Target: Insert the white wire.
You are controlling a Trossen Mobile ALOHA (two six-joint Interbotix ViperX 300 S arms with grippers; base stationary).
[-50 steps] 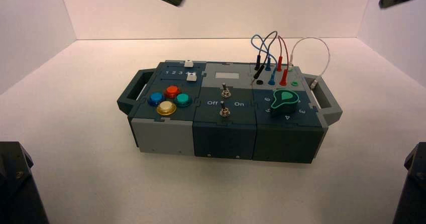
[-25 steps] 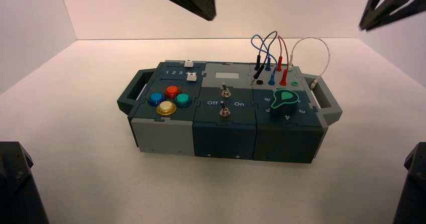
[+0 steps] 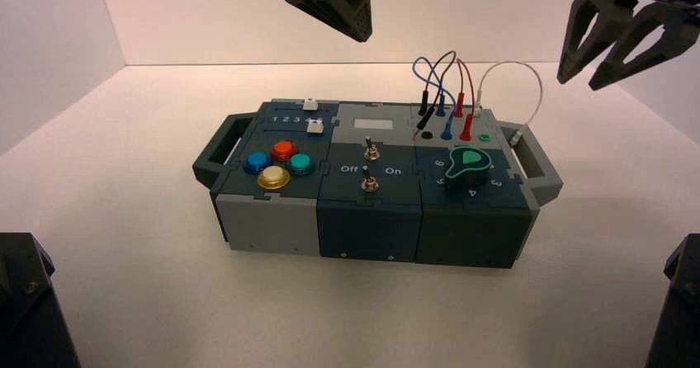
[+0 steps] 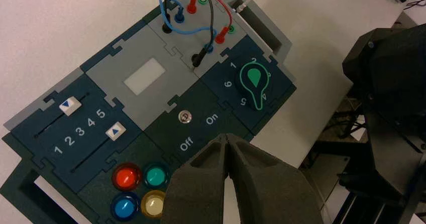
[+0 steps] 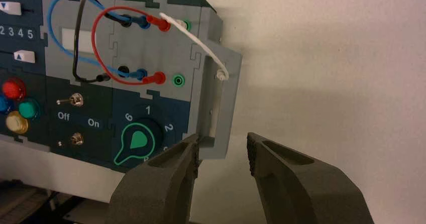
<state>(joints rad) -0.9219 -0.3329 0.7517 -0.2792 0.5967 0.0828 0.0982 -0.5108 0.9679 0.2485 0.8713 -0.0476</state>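
The right gripper [image 3: 583, 82] is now standing wide open, holding nothing; the white wire [image 3: 540, 96] is lying beyond its fingertips.

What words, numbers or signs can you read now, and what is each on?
"1 2 3 4 5": dark left panel, between the white sliders.
Blue triangle: one on each slider.
"Off": middle panel, by the metal toggle switches.
"On": same panel.
"1", "2", "3", "4", "5", "6": right panel, around the green-outlined knob; the "3" is partly hidden in the left wrist view.
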